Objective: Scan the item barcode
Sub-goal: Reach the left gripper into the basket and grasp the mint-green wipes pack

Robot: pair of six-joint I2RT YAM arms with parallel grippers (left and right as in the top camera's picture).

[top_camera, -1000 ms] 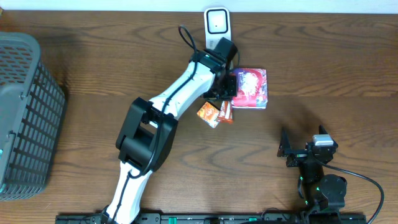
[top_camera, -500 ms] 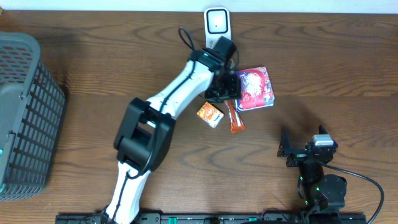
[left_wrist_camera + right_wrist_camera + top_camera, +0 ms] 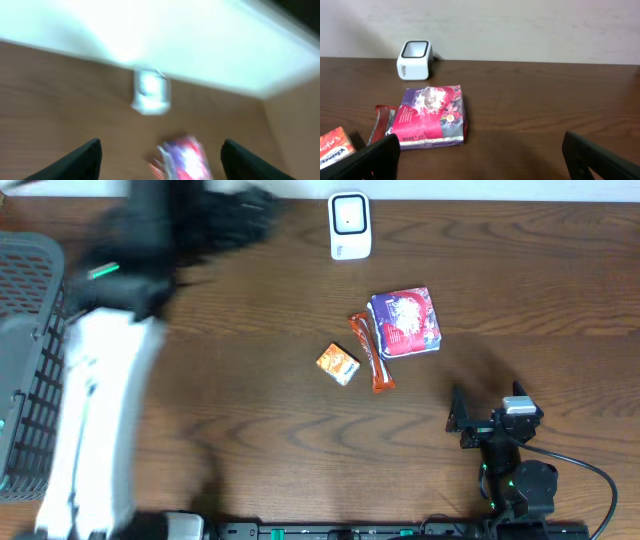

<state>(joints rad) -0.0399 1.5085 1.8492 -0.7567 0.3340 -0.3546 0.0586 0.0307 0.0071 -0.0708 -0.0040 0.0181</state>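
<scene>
Overhead blurs the left gripper (image 3: 161,146); wrist views show it and the right gripper (image 3: 481,144) wide, empty.

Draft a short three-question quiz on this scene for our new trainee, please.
1. True or false: the orange-red stick sachet lies between the small orange carton and the purple-and-pink foil packet.
2. Which lies farthest from the right end effector? A. white barcode scanner B. orange carton C. foil packet
3. Complete: the right end effector's jaws stand ____.
Key: 1 true; 2 A; 3 open.
</scene>
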